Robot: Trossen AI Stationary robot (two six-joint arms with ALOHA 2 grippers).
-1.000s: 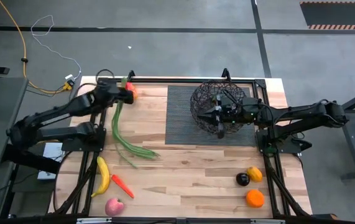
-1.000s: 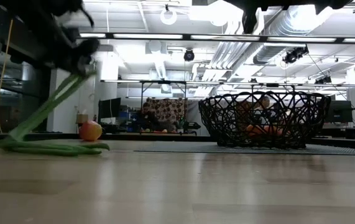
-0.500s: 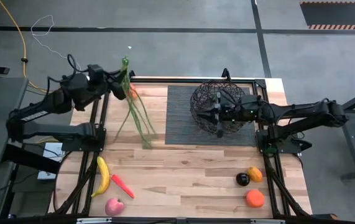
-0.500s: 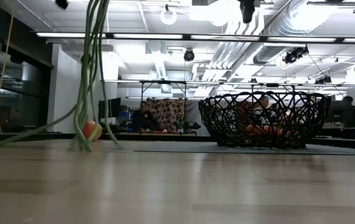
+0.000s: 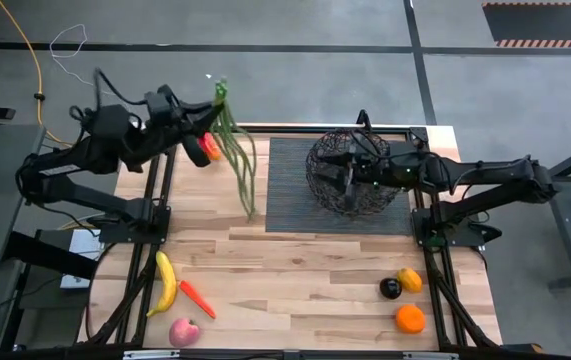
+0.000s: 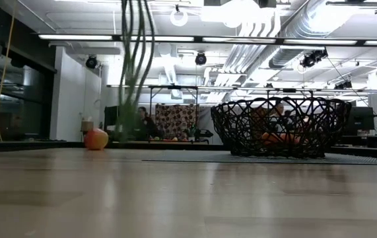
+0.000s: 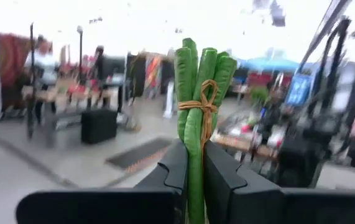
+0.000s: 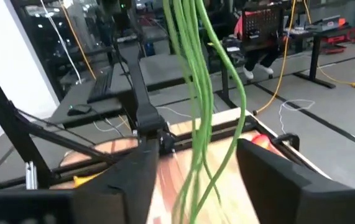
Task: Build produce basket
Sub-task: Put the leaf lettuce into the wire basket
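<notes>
Left of the basket [image 5: 350,170], the green beans [image 5: 237,160] are held clamped at their tied end in the left gripper [image 5: 208,128], their long axis hanging down clear of the table [image 5: 305,270]. The basket lies to the right of the beans, so a sideways carry seems needed. The right gripper [image 5: 343,178] is over the basket, jaws spread apart.

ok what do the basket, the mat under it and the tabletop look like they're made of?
Basket: thin black wire, crisscrossed and see-through, matte; probably metal. Mat: dark, flat, finely ribbed; rubber or woven, can't tell. Tabletop: light wood planks with visible grain and seams, slight sheen in the low view.
</notes>
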